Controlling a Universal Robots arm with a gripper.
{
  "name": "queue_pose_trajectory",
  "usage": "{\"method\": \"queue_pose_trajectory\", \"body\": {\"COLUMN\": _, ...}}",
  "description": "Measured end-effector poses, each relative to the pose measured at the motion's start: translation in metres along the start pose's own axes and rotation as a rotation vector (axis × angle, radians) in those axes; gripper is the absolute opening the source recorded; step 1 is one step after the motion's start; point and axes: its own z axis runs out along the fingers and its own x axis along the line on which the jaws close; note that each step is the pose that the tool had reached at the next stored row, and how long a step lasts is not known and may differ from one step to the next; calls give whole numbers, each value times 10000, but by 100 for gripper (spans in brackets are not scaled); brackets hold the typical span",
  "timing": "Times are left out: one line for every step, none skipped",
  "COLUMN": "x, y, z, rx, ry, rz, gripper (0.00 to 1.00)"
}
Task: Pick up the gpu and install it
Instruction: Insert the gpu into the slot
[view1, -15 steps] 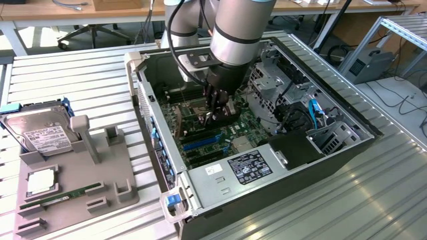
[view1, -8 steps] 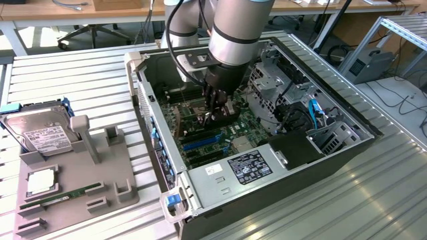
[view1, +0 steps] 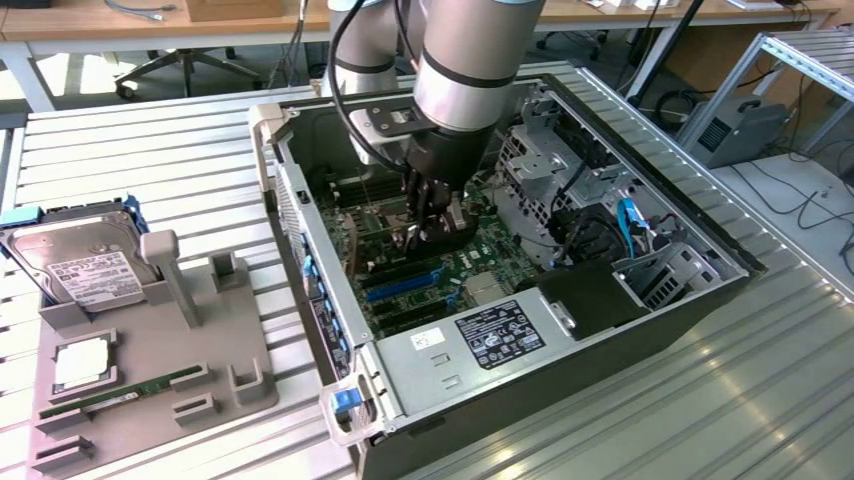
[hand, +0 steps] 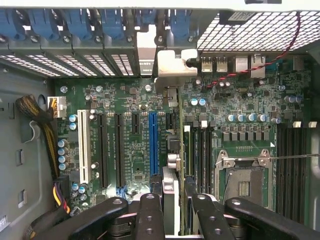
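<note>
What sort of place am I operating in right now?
Probably a robotics lab or workshop: an open computer case sits on a slatted metal table, with wooden desks and an office chair behind.

The arm (view1: 470, 60) reaches in from the top of the exterior view and points steeply down, its silver and grey last segment close to upright. Below it sits the black wrist (view1: 430, 150), with the end effector (view1: 434, 220) hanging straight down from it. The black fingers (hand: 150, 215) stand partway apart, one pressed on each face of the gpu (hand: 170, 192), gripping it edge-on between them.
</note>
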Motion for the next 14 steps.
{"method": "queue_pose_trajectory", "body": {"x": 0, "y": 4, "z": 0, "rx": -1, "ry": 0, "rz": 0, "gripper": 27}}
{"method": "queue_pose_trajectory", "body": {"x": -1, "y": 9, "z": 0, "rx": -1, "ry": 0, "rz": 0, "gripper": 27}}
{"method": "queue_pose_trajectory", "body": {"x": 0, "y": 17, "z": 0, "rx": 0, "ry": 0, "rz": -1, "gripper": 27}}
{"method": "queue_pose_trajectory", "body": {"x": -1, "y": 28, "z": 1, "rx": 1, "ry": 0, "rz": -1, "gripper": 27}}
{"method": "queue_pose_trajectory", "body": {"x": -1, "y": 38, "z": 1, "rx": 2, "ry": 0, "rz": -1, "gripper": 27}}
{"method": "queue_pose_trajectory", "body": {"x": -1, "y": 51, "z": 1, "rx": 3, "ry": 0, "rz": 0, "gripper": 27}}
{"method": "queue_pose_trajectory", "body": {"x": -1, "y": 65, "z": 1, "rx": 5, "ry": 0, "rz": 0, "gripper": 27}}
{"method": "queue_pose_trajectory", "body": {"x": -2, "y": 79, "z": 2, "rx": 9, "ry": 0, "rz": 0, "gripper": 27}}
{"method": "queue_pose_trajectory", "body": {"x": -2, "y": 84, "z": 2, "rx": 9, "ry": 0, "rz": -1, "gripper": 27}}
{"method": "queue_pose_trajectory", "body": {"x": -2, "y": 85, "z": 2, "rx": 9, "ry": 0, "rz": -2, "gripper": 27}}
{"method": "queue_pose_trajectory", "body": {"x": -1, "y": 86, "z": 2, "rx": 8, "ry": 2, "rz": -2, "gripper": 27}}
{"method": "queue_pose_trajectory", "body": {"x": -1, "y": 86, "z": 2, "rx": 8, "ry": 6, "rz": -1, "gripper": 27}}
{"method": "queue_pose_trajectory", "body": {"x": -1, "y": 86, "z": 3, "rx": 9, "ry": 17, "rz": -1, "gripper": 27}}
{"method": "queue_pose_trajectory", "body": {"x": -2, "y": 87, "z": 3, "rx": 10, "ry": 65, "rz": 2, "gripper": 27}}
